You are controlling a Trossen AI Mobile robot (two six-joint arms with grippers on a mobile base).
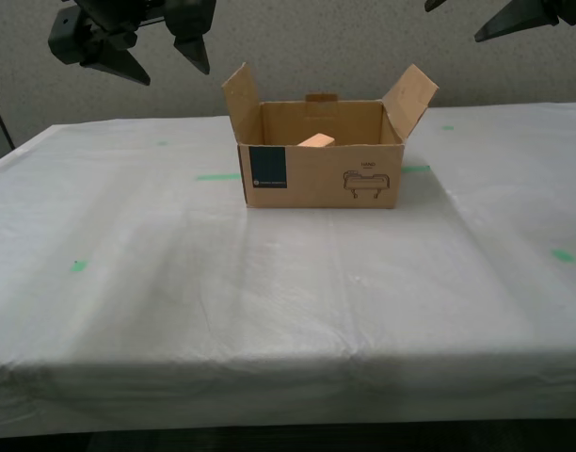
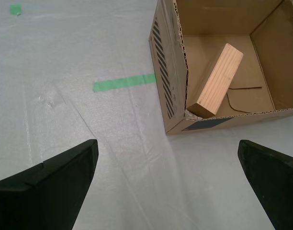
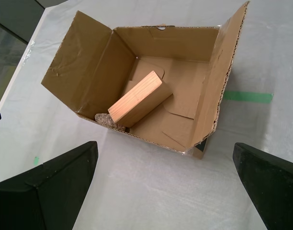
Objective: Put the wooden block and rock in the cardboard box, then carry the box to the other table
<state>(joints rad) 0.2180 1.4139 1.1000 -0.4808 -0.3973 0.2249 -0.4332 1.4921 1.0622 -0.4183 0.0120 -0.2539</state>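
The cardboard box (image 1: 321, 174) stands open on the white-covered table (image 1: 269, 311), its side flaps up and its teal label facing the camera. The wooden block (image 1: 316, 141) lies tilted inside it, one end propped up (image 3: 137, 98) (image 2: 216, 79). A bit of the rock (image 3: 108, 120) shows under the block's near end; the exterior view hides it. My second gripper (image 1: 172, 72) (image 2: 166, 148) hangs open above the table toward the exterior view's left of the box. My first gripper (image 1: 453, 24) (image 3: 164, 145) hangs open high toward the exterior view's right. Neither touches anything.
Green tape marks (image 1: 217, 176) (image 1: 563, 255) (image 1: 78, 266) dot the wrinkled cover. The table's front edge (image 1: 269, 363) is near the camera. A grey wall (image 1: 316, 47) runs behind the table. Dark floor (image 3: 12, 28) lies past one table edge.
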